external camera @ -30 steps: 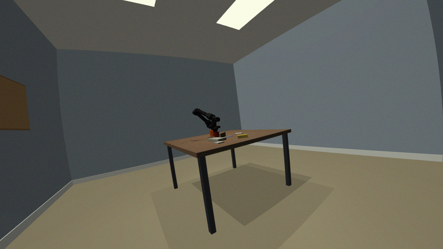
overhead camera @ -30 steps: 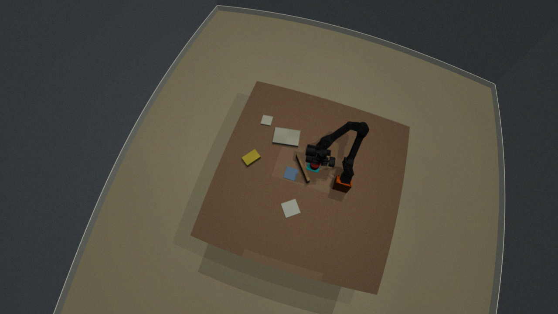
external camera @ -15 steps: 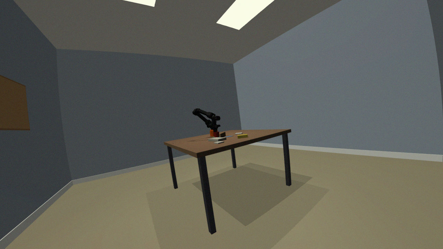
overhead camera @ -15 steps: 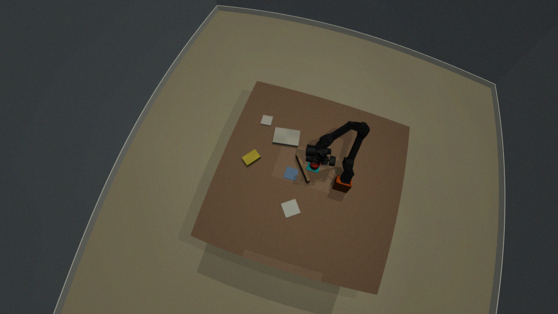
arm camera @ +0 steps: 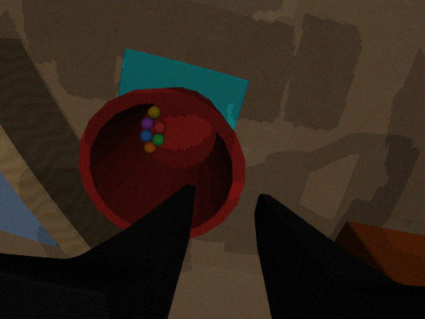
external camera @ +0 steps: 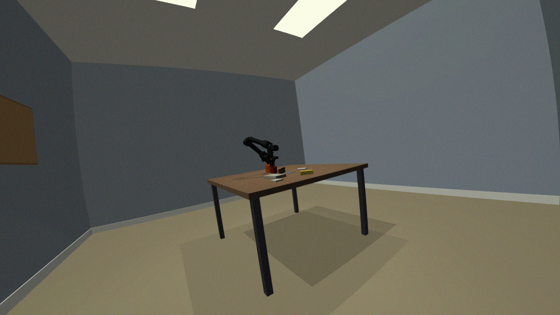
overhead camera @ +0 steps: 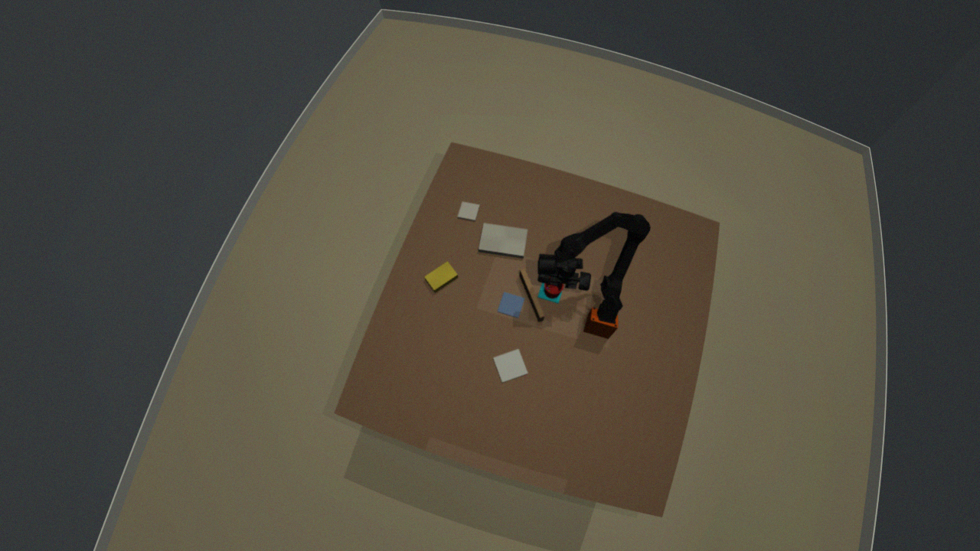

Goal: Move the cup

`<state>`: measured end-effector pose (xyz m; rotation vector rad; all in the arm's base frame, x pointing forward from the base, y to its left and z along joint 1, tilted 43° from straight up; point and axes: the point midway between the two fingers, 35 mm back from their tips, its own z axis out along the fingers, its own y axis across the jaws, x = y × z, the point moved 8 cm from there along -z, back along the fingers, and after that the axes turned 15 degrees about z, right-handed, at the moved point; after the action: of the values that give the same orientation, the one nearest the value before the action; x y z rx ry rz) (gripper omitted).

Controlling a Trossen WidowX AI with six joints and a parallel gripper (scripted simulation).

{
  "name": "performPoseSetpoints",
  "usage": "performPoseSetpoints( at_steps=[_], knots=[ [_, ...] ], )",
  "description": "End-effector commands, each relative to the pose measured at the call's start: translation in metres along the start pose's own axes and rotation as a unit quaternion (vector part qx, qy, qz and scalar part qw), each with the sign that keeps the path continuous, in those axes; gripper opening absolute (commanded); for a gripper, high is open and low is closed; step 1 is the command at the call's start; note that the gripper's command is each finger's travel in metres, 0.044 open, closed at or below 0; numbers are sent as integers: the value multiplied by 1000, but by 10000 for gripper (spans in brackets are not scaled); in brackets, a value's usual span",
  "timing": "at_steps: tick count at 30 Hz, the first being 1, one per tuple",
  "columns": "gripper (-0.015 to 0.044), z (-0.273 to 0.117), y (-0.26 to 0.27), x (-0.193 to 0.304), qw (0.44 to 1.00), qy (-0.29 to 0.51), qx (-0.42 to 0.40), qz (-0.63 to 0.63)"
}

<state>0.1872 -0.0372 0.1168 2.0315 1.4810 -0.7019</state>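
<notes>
The red cup (overhead camera: 553,291) (external camera: 273,169) (arm camera: 128,177) stands upright on the teal pad (overhead camera: 543,297) (arm camera: 177,75). In the wrist view several coloured marbles (arm camera: 147,123) lie inside it, on its floor. My gripper (arm camera: 226,198) (external camera: 273,164) is open, with a gap between its fingertips. In the wrist view the left fingertip overlaps the cup's opening and the right one is outside the rim; the near wall passes behind the left finger. The blue pad (overhead camera: 511,304) (external camera: 289,172) (arm camera: 15,213) has nothing on it. In the top view the arm hides the fingertips and part of the cup.
A wooden bar (overhead camera: 531,295) (external camera: 281,170) (arm camera: 33,186) stands between the pads. The orange base block (overhead camera: 600,325) (arm camera: 390,254) is beside the teal pad. A white slab (overhead camera: 503,239), a small white tile (overhead camera: 468,210), a yellow block (overhead camera: 441,275) and a white square (overhead camera: 510,365) lie farther out.
</notes>
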Motion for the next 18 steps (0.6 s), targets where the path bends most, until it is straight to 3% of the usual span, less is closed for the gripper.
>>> performPoseSetpoints(
  at_steps=[1,8,18],
  knots=[
    [128,-6,1,0,1000,3,-2,4],
    [128,-11,-2,-1,1000,2,-2,4],
    [390,-9,-2,0,1000,-1,0,-1]
  ],
)
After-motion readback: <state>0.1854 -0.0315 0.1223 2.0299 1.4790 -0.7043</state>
